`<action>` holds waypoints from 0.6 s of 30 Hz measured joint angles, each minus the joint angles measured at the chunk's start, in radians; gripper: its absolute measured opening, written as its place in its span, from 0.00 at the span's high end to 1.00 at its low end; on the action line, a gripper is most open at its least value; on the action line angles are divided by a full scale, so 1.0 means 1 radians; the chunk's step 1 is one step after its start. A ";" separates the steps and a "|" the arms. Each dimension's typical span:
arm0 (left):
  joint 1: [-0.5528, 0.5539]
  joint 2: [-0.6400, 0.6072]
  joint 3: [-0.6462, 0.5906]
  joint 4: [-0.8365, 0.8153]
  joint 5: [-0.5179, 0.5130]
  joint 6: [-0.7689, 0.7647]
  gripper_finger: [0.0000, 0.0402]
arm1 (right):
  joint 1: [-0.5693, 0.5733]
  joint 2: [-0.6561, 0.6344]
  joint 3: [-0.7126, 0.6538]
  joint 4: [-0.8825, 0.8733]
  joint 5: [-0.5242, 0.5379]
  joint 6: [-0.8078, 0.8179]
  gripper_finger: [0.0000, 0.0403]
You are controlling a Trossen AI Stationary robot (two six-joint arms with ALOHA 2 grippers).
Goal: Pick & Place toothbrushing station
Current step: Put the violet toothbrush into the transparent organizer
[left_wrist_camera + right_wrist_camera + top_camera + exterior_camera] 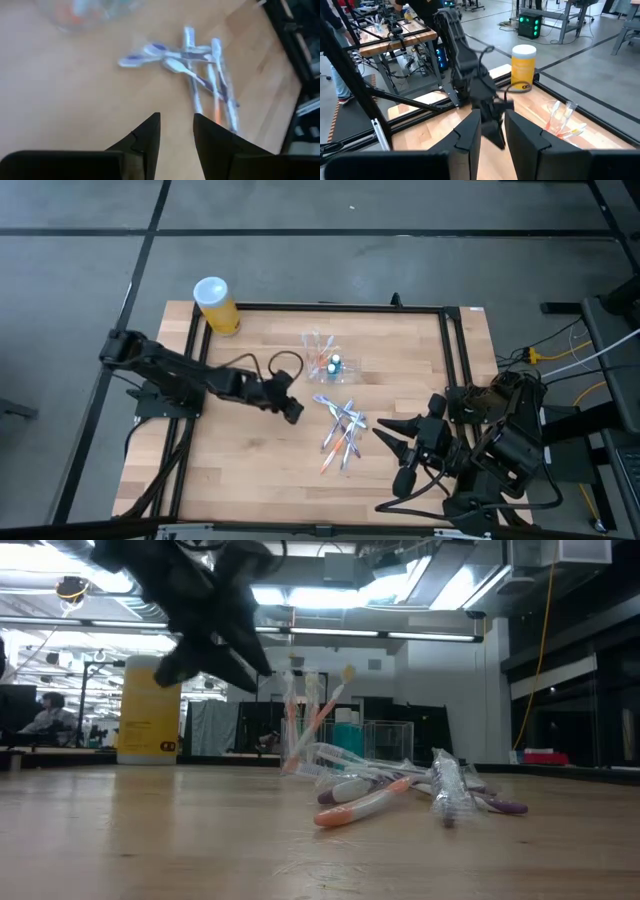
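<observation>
Left gripper [291, 409] hangs over the middle of the wooden table [250, 470], a bit toward nine o'clock from the pile of loose toothbrushes [342, 432]. Its two dark fingers [148, 135] are a little apart with only bare wood showing between them, so it is let go and holds nothing. At about one o'clock from this gripper, near the table's middle and toward the far edge, stands the toothbrushing station [322, 357]. It is a small clear plastic holder, so see-through that the wood shows right through it and its edges are hard to make out. From the low view it looks like joined clear cups [372, 742] with thin brushes standing up in them, some white and one orange, and something blue-green inside. It stands near the loose toothbrushes but not touching them. Far off at eleven o'clock, in the table's corner, is a yellow cylinder [216, 305] with a white lid. Right gripper [398, 452] waits at the table's edge near four o'clock, its fingers [468, 131] spread a little with nothing between them.
</observation>
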 joint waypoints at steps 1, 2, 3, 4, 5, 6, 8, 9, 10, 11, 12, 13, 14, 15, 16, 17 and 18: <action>-0.007 0.025 0.000 0.042 -0.001 -0.020 0.73 | 0.000 0.000 0.000 0.000 0.002 0.000 0.77; -0.010 0.047 0.000 0.090 -0.002 -0.034 0.73 | 0.000 0.000 0.000 0.000 0.005 0.000 0.77; -0.010 0.066 0.001 0.134 -0.001 -0.042 0.73 | 0.000 0.000 0.000 0.000 0.005 0.000 0.77; -0.008 0.076 0.001 0.158 0.000 -0.043 0.73 | 0.000 0.000 0.000 0.000 0.005 0.000 0.77; -0.005 0.082 0.001 0.168 0.002 -0.039 0.72 | 0.000 0.000 0.000 0.000 0.002 0.001 0.77; 0.000 0.089 0.002 0.173 0.006 -0.033 0.72 | 0.000 0.000 0.000 0.000 -0.005 0.005 0.77; 0.007 0.093 0.001 0.140 0.013 -0.022 0.72 | 0.000 0.000 0.000 0.000 -0.036 0.021 0.77; 0.007 0.092 0.001 0.138 0.015 -0.005 0.72 | -0.002 0.000 0.000 0.000 -0.055 0.034 0.77; 0.006 0.083 0.001 0.148 0.015 0.019 0.72 | -0.006 0.002 0.000 0.000 -0.080 0.045 0.77; 0.001 0.067 0.001 0.152 0.007 0.042 0.72 | -0.013 0.006 0.000 -0.006 -0.119 0.066 0.77; -0.007 0.046 0.001 0.154 -0.011 0.063 0.72 | -0.020 0.012 0.000 -0.030 -0.168 0.098 0.77; -0.014 0.023 0.001 0.152 -0.042 0.082 0.73 | -0.029 0.020 0.000 -0.075 -0.227 0.149 0.77; -0.019 -0.003 0.001 0.141 -0.080 0.099 0.73 | -0.038 0.031 0.000 -0.140 -0.291 0.217 0.77; -0.025 -0.034 0.001 0.121 -0.123 0.116 0.73 | -0.045 0.042 -0.006 -0.189 -0.359 0.295 0.77; -0.030 -0.070 0.001 0.101 -0.167 0.136 0.74 | -0.054 0.047 -0.034 -0.177 -0.422 0.337 0.77; -0.034 -0.106 0.001 0.091 -0.205 0.155 0.74 | -0.063 0.042 -0.084 -0.165 -0.484 0.352 0.77; -0.037 -0.144 0.002 0.075 -0.233 0.174 0.74 | -0.066 0.038 -0.134 -0.179 -0.538 0.403 0.77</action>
